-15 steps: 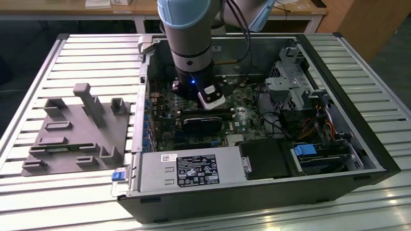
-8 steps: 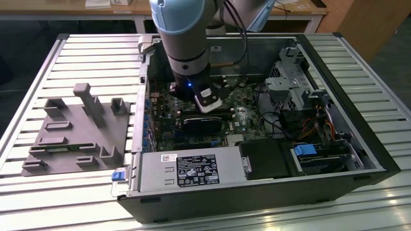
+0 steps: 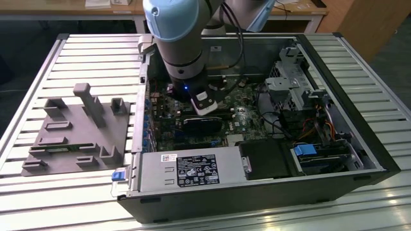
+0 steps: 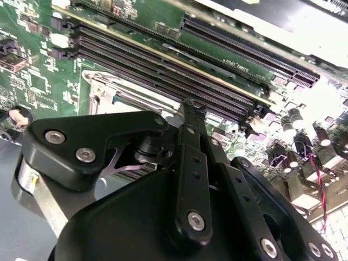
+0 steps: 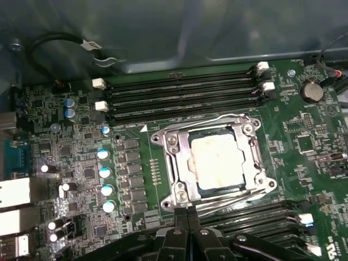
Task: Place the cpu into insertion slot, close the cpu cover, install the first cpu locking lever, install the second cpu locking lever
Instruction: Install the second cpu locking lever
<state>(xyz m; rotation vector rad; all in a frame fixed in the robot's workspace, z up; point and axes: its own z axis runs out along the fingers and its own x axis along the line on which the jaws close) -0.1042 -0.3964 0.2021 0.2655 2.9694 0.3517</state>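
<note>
— so where's the cpu?
— seated in the insertion slot, the cpu cover framing it.
— gripper?
— pressed together, empty, beside the cover's edge. cpu looks light, rigid, fragile; hold its edges.

Little print is legible: the power supply label shows only unreadable marks.

We are seeing the cpu showing a dull, smeared grey metal top, the cpu cover gleaming as bright polished metal, the gripper looking like matt black plastic, and the circuit board glossy green.
</note>
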